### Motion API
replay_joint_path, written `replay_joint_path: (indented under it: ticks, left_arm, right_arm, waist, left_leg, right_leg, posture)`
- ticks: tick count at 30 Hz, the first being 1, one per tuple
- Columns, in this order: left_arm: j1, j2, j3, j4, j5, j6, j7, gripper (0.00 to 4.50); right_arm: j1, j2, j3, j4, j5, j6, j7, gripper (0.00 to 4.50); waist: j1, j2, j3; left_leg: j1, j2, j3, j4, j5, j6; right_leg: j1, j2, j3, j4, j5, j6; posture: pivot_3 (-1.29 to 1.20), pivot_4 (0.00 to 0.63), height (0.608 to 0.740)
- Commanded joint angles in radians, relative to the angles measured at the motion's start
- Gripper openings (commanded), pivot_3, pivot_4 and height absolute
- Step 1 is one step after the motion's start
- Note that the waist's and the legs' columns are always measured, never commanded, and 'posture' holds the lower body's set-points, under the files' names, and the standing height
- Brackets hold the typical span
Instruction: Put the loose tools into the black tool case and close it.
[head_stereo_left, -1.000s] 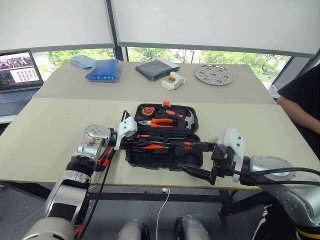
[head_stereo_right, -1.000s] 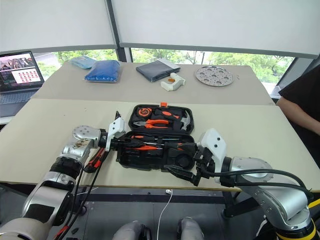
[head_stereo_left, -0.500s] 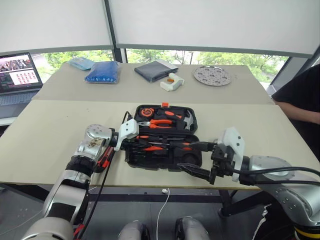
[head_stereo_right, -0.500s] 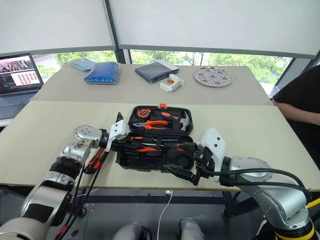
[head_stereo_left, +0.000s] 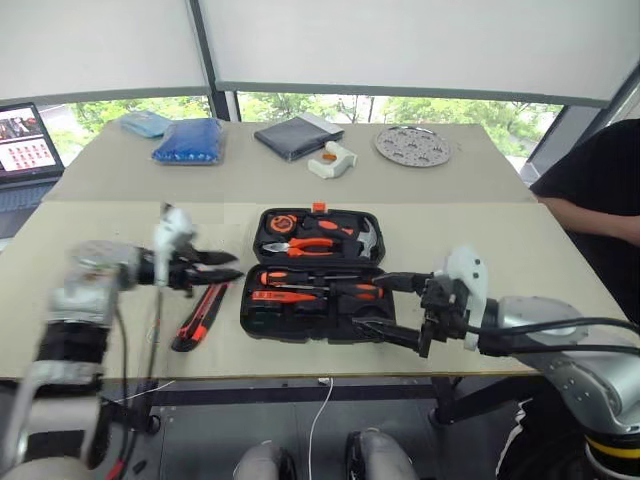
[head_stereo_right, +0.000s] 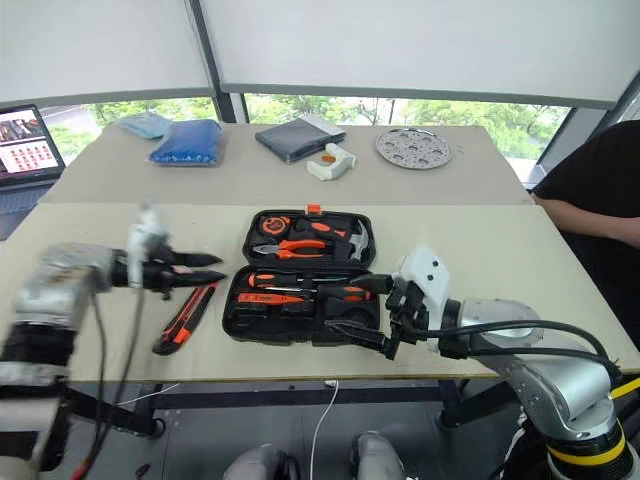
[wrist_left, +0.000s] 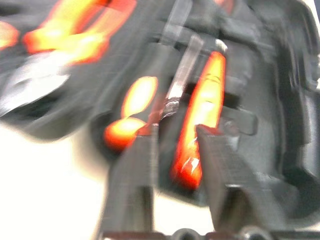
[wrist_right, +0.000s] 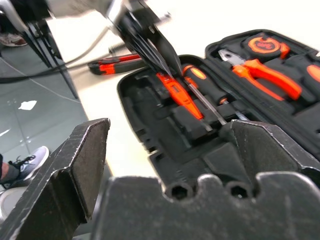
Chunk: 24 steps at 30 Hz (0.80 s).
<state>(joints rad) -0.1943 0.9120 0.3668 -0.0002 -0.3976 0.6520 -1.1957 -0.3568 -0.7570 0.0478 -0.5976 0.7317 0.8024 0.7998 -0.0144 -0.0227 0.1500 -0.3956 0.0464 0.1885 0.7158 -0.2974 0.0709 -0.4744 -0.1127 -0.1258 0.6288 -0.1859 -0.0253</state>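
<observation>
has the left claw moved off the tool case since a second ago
Yes. The left claw has pulled away leftward from the black tool case, now above the utility knife lying on the table.

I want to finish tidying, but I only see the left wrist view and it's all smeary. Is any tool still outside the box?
Observer: Yes. The orange-black utility knife lies on the table, just left of the black tool case.
Operator: Is my gripper near it?
Observer: The left gripper hovers over the knife's far end, open and holding nothing.
Operator: Where's the other one?
Observer: The right gripper is by the case's near right corner, open and empty too.
</observation>
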Motion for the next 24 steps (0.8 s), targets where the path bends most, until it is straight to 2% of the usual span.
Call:
replay_joint_path:
  ticks: [1,5,9,13,18,24]
  left_arm:
    - [0.174,0.002,0.121,-0.154,-0.007,0.04,0.082,4.47]
    - [0.21,-0.021,0.129,-0.251,-0.045,0.142,0.186,4.47]
    - [0.111,-0.044,0.036,-0.304,-0.063,0.285,0.311,4.47]
    - [-0.057,-0.087,-0.086,-0.223,-0.045,0.487,0.457,4.47]
    - [-0.163,-0.104,-0.282,-0.11,0.005,0.453,0.458,4.47]
    - [-0.187,-0.084,-0.428,-0.052,0.079,0.353,0.423,4.47]
  right_arm:
    - [-0.056,-0.002,0.026,0.017,-0.021,-0.052,0.065,4.5]
    - [-0.092,0.007,0.047,0.045,-0.031,-0.061,0.101,4.5]
    - [-0.101,0.012,0.064,0.051,-0.049,-0.069,0.117,4.5]
    - [-0.086,0.023,0.054,0.028,-0.046,-0.057,0.098,4.5]
    - [-0.059,0.032,0.049,0.001,-0.065,-0.057,0.057,4.5]
    - [-0.018,0.035,0.024,-0.032,-0.054,-0.042,0.012,4.5]
  waist:
    - [0.003,-0.003,0.002]
    - [0.025,-0.004,0.003]
    - [0.036,-0.004,0.003]
    - [0.031,-0.004,0.003]
    - [0.023,-0.004,0.003]
    - [0.03,-0.002,0.002]
  left_leg:
    - [0.0,0.0,0.0,0.0,0.0,0.0]
    - [-0.001,0.001,-0.001,0.0,-0.005,-0.009]
    - [0.0,0.001,-0.001,0.0,-0.005,-0.012]
    - [0.002,0.001,-0.001,-0.001,-0.004,-0.013]
    - [0.004,0.001,0.002,-0.001,-0.001,-0.012]
    - [0.008,0.001,0.004,-0.003,-0.002,-0.016]
  right_leg:
    - [0.0,0.0,0.0,0.0,0.0,0.0]
    - [0.0,-0.003,0.0,0.0,-0.002,-0.003]
    - [0.001,-0.008,0.0,0.001,-0.003,-0.009]
    - [0.002,-0.001,-0.001,0.002,0.002,-0.002]
    - [0.003,0.002,-0.001,0.003,0.001,-0.003]
    - [0.004,0.0,0.0,0.004,0.0,-0.005]
  posture:
    - [0.0,0.15,0.718]
    - [0.0,0.15,0.718]
    - [0.0,0.15,0.718]
    - [0.0,0.15,0.718]
    - [0.0,0.15,0.718]
    - [0.0,0.15,0.718]
